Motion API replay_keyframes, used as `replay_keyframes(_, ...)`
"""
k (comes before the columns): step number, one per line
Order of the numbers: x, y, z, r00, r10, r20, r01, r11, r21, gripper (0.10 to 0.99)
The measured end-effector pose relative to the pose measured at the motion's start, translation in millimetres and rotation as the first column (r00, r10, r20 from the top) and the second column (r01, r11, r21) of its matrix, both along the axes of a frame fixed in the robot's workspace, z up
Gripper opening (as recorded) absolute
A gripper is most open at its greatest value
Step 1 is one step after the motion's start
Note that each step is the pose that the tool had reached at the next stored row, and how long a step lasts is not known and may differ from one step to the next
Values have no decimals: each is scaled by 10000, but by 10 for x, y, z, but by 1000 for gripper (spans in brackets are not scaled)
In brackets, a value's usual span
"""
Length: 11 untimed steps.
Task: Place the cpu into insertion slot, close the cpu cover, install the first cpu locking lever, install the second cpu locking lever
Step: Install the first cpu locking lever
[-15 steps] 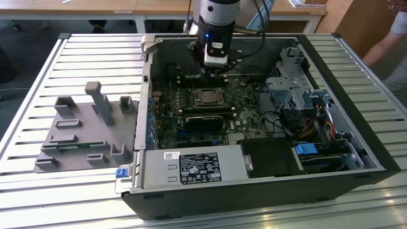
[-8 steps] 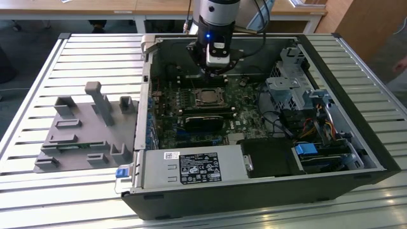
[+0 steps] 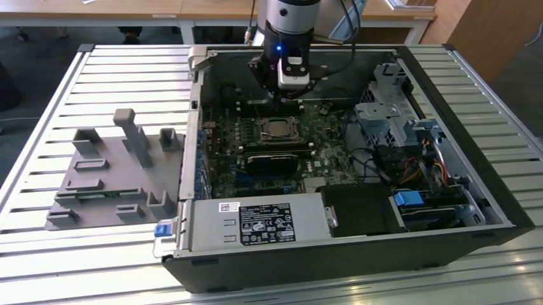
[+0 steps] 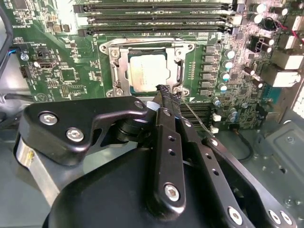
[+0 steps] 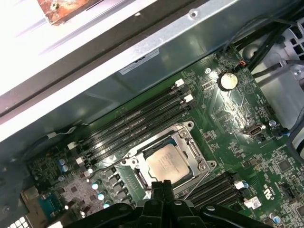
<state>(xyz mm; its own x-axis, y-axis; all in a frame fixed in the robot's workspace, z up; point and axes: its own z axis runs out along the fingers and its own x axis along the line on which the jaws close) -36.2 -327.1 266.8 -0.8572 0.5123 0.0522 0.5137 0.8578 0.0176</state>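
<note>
Your cpu [image 4: 148,71] sits in the insertion slot [image 4: 110,53], far-middle of the board [image 4: 61,57], cpu cover [image 4: 122,71] down over it; locked or not, you cannot tell. Your gripper [image 4: 166,96], pinched closed and empty, is at the cover's edge

Cannot see the gripper-side rim of the thin silvery metal cover frame [image 4: 121,66], masked in the second wrist view by the black jointed gripper [image 4: 166,95], nor judge contact between its tips and the pale silvery-beige square chip [image 4: 146,71]; also lose the silver-and-black arm [image 3: 291,19] past the exterior view's upper edge.
</note>
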Motion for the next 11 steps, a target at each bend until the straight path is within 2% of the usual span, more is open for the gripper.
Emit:
replay_keyframes(7, 0, 0, -1, 9989, 478, 17, -478, 9988, 37, 114)
replay_keyframes(9, 0, 0, -1, 9983, 587, 43, -587, 9982, 76, 114)
replay_keyframes(11, 0, 0, -1, 9977, 669, 98, -671, 9976, 159, 114)
